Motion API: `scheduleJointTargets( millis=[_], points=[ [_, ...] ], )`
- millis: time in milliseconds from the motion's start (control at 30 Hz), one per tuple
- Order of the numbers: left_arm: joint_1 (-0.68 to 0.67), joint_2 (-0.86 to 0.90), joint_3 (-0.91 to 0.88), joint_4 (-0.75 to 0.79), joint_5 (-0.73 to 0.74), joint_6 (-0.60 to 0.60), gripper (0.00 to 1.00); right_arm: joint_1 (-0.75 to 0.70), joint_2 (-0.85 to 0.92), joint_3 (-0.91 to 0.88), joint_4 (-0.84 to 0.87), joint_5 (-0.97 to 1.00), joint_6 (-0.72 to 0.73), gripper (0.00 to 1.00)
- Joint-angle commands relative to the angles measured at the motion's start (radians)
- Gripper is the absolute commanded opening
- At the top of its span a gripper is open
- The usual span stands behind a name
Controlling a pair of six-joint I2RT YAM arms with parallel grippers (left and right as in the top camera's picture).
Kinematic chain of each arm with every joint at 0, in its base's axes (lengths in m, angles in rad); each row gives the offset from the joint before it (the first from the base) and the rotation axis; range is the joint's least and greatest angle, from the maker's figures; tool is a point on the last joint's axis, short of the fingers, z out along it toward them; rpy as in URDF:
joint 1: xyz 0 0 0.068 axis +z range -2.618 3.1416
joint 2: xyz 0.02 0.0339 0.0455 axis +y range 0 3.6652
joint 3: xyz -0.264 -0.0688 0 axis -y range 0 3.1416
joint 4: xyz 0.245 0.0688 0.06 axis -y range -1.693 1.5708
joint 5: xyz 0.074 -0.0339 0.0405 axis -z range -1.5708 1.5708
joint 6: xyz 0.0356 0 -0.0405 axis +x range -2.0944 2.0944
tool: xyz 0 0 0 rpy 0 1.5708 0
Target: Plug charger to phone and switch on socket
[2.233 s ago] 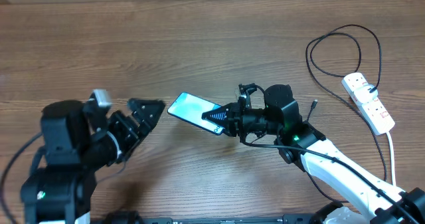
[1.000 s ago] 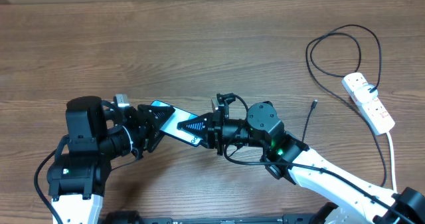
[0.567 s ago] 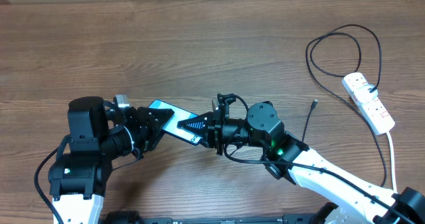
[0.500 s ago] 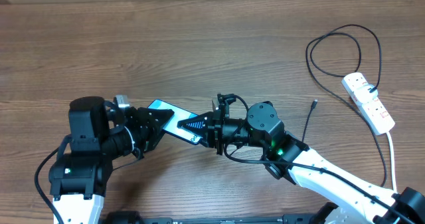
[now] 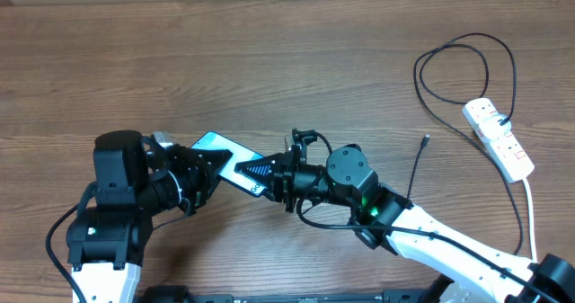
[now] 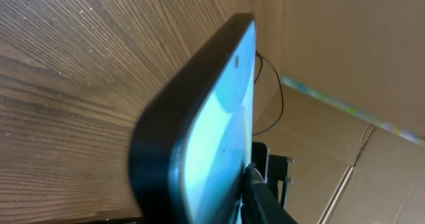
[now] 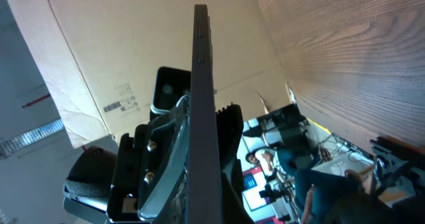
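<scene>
**Desk:** Where is the phone?

**Me:** The phone (image 5: 223, 150) hangs between my two arms, left of the middle of the surface (image 5: 269, 51). Its light blue screen faces up and it is tilted. The right arm (image 5: 350, 173) has it by the end nearer the socket, and the right jaws are clenched on that end. From the right wrist I see the phone edge-on, a thin dark line running up the frame.

**Desk:** And the left side?

**Me:** The left arm (image 5: 117, 191) reaches in from the other end, and its jaws sit on either side of the phone's far corner. I cannot tell whether they are pressing on it or standing just off it. The left wrist view is filled by the phone's black rim and blue glass, and the right arm's fingers show at the lower right.

**Desk:** Charger and socket?

**Me:** Both are well apart from the phone, over on my right. The charger (image 5: 417, 69) lies in a loose loop by the socket (image 5: 499, 138). Its small connector tip (image 5: 424, 141) rests free on the wood just beyond the right arm. The socket's thick white cord (image 5: 530, 213) runs off toward the near edge.
</scene>
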Motion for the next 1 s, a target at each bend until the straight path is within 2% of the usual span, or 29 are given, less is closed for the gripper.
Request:
scheduleJointTargets(
  millis=[0,100,200,367,600,867,967],
  points=[
    [-0.013,-0.005,0.002,0.010,0.030,-0.018,0.11,0.021,-0.019,0.014,0.008,0.017,-0.001,0.04],
    [-0.013,-0.005,0.002,0.012,0.037,-0.037,0.04,0.021,-0.019,0.014,0.008,0.016,-0.001,0.04],
    [-0.013,-0.005,0.002,0.018,0.050,-0.039,0.04,0.021,-0.019,0.014,0.001,0.016,-0.002,0.05],
    [-0.013,-0.005,0.002,0.018,0.043,-0.031,0.04,0.021,-0.019,0.014,-0.014,0.004,-0.002,0.13],
    [-0.013,0.018,0.002,0.029,0.006,0.038,0.04,0.021,-0.019,0.014,-0.041,-0.006,-0.002,0.18],
    [-0.013,0.152,0.002,0.036,-0.048,0.284,0.04,0.021,-0.019,0.014,-0.130,0.009,-0.005,0.42],
    [-0.013,0.223,0.002,0.037,-0.029,0.322,0.04,0.021,-0.019,0.014,-0.216,0.056,-0.043,0.53]
  ],
)
